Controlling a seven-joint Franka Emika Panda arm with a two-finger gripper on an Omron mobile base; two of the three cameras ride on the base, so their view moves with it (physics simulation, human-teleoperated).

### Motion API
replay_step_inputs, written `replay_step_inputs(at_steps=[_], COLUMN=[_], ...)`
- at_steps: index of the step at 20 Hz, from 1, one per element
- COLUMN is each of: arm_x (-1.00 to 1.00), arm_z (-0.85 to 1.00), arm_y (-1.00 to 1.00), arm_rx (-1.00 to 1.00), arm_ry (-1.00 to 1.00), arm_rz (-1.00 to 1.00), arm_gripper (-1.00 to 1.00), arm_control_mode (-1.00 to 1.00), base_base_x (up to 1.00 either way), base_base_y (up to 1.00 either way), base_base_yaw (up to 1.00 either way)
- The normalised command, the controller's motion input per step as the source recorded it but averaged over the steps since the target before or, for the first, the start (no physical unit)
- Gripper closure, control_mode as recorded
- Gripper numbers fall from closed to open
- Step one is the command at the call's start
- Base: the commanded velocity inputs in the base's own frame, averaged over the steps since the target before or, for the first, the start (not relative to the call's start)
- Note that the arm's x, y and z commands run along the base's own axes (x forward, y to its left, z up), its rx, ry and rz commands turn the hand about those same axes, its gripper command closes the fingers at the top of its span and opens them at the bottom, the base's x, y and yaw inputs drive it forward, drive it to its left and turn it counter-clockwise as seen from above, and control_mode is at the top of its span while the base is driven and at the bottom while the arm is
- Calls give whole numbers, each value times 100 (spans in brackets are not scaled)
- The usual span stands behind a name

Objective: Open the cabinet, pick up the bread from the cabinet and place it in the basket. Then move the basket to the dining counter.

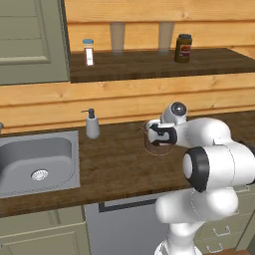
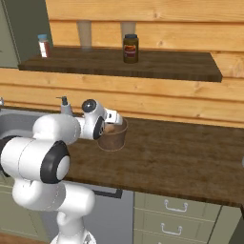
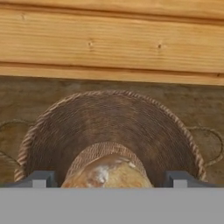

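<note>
1. Gripper (image 3: pixel 109 178) sits right over the basket (image 3: pixel 109 131) mouth; hand view shows the two fingertips (image 3: pixel 40 178) wide apart at left and right, bread (image 3: pixel 107 174) between them.
2. Can't tell if the fingers touch the bread or if it's let go; the jaws look spread wider than the roll.
3. Bread is inside the basket, high up near the rim, tan-brown with a pale patch on top.
4. Basket (image 2: pixel 113 136) stands upright on the dark wood counter (image 2: pixel 181 157), near the back wall; in the left base view the arm's wrist covers most of the basket (image 1: pixel 149 144).
5. In the right base view a bit of the bread (image 2: pixel 110 127) shows at the rim, just beside the hand.
6. Soap bottle (image 1: pixel 92 124) stands on the counter left of the basket, well apart, next to the sink (image 1: pixel 37 162).
7. Drawers (image 2: pixel 174 217) sit below the counter on the right.
8. Farther back, open cabinet shelf (image 1: pixel 149 64) above the wood wall: dark jar (image 1: pixel 183 48) with red label at right, small white bottle (image 1: pixel 88 52) with blue cap at left.
9. Cabinet door (image 1: pixel 30 40) stands at far left.
</note>
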Motion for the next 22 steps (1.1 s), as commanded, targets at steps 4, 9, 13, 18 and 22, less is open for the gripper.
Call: replay_step_inputs(at_steps=[4, 9, 13, 18, 22], arm_x=[6, 21, 39, 9, 0], arm_z=[-19, -8, -11, -56, -37], arm_y=[0, 0, 0, 0, 0], arm_rx=[0, 0, 0, 0, 0], arm_ry=[0, 0, 0, 0, 0], arm_rz=[0, 0, 0, 0, 0], arm_gripper=[100, 100, 100, 100, 100], arm_control_mode=[-100, -100, -100, -100, -100], base_base_x=[0, 0, 0, 0, 0], base_base_y=[0, 0, 0, 0, 0], base_base_yaw=[0, 0, 0, 0, 0])
